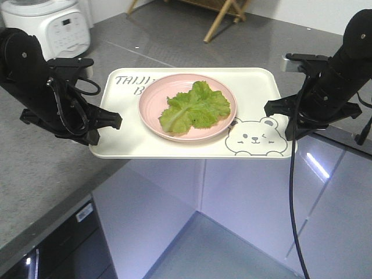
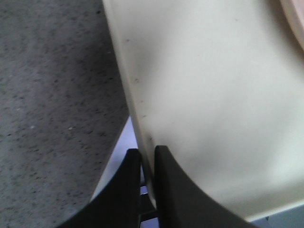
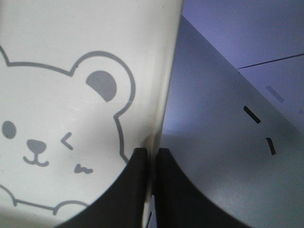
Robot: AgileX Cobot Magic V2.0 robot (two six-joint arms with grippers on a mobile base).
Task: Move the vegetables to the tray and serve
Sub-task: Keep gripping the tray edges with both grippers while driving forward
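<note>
left gripper (image 1: 114, 121) and right gripper (image 1: 271, 108) each clench an opposite short side of the tray (image 1: 129, 135), which juts past the tabletop (image 1: 46, 168) edge; vegetables (image 1: 196, 107) lie on the pink plate (image 1: 152, 100) on the tray.

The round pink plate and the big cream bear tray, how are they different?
The round pink plate is a plain circle; the large cream rectangular tray has rounded corners and a grey bear drawing. The plate is smaller and sits on the tray. The plate holds the green lettuce leaves; the tray is pinched at its edges by the left gripper and right gripper. Both have raised rims.
</note>
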